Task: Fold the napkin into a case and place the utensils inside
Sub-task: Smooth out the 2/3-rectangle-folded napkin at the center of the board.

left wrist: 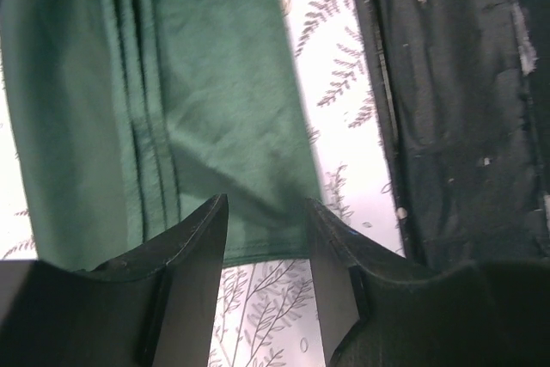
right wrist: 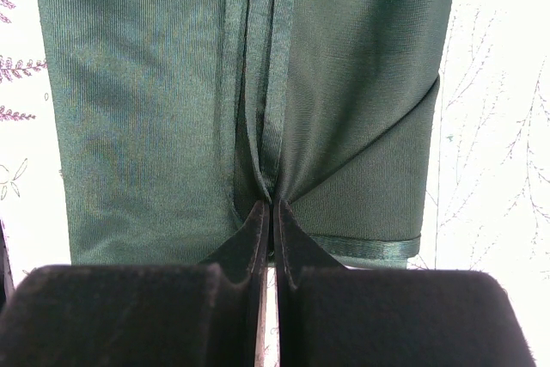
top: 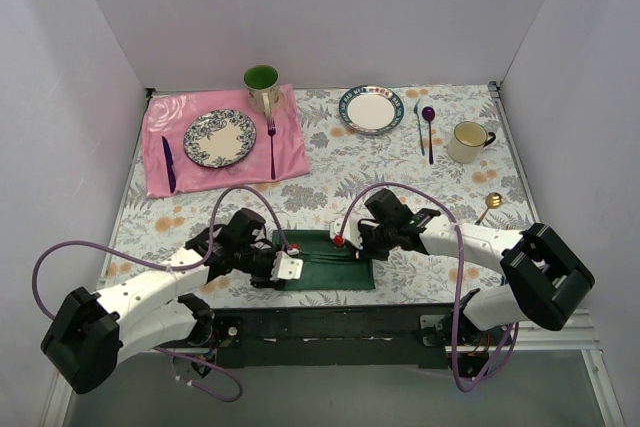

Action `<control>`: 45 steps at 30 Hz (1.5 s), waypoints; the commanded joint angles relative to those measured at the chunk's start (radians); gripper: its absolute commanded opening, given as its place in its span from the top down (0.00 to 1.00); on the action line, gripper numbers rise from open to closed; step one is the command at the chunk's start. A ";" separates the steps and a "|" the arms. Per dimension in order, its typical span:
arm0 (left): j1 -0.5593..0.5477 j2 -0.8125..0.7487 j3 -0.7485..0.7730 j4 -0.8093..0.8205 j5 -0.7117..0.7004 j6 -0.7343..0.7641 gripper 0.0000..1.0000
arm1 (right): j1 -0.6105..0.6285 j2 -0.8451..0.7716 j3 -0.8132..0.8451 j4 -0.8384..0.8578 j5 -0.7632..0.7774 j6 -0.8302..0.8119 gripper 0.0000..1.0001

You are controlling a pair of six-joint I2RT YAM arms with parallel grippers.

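Observation:
The dark green napkin [top: 327,263] lies folded into a flat strip on the table's near edge, between my two grippers. My left gripper [top: 291,267] is open over the napkin's left end; in the left wrist view the jaws [left wrist: 266,212] straddle the hem of the cloth [left wrist: 215,83] without pinching it. My right gripper [top: 346,240] is shut on a raised fold at the napkin's right end; in the right wrist view the tips [right wrist: 272,205] pinch the centre pleat of the cloth [right wrist: 146,83]. One gold-headed spoon [top: 491,203] lies far right. Other utensils lie farther back.
A pink cloth [top: 290,152] at back left carries a patterned plate [top: 219,138], a purple fork [top: 271,142] and a purple knife [top: 168,163]. A green cup [top: 262,86], a small plate [top: 371,110], a purple spoon [top: 429,129] and a cream mug [top: 468,141] stand behind.

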 commanded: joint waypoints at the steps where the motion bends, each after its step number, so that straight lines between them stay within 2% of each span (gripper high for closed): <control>1: -0.062 -0.004 0.001 -0.004 0.002 -0.041 0.60 | 0.009 0.019 -0.009 0.003 0.029 -0.008 0.99; 7: -0.116 0.014 -0.037 0.068 -0.083 -0.091 0.61 | 0.007 0.005 -0.014 0.000 0.024 -0.014 0.99; 14: -0.141 0.028 -0.083 0.081 -0.127 -0.078 0.66 | 0.007 -0.013 -0.011 -0.012 0.027 -0.045 0.99; 20: -0.144 0.043 -0.097 0.086 -0.165 -0.083 0.81 | 0.007 -0.036 -0.020 -0.015 0.038 -0.097 0.99; 24: -0.145 0.062 -0.094 0.085 -0.176 -0.092 0.87 | 0.007 -0.062 -0.010 -0.038 0.030 -0.125 0.99; 30: -0.147 0.069 -0.088 0.086 -0.182 -0.101 0.89 | 0.007 -0.101 -0.008 -0.092 0.026 -0.156 0.99; 45: -0.150 0.079 -0.083 0.077 -0.190 -0.098 0.91 | -0.014 -0.111 -0.040 -0.087 0.035 -0.194 0.99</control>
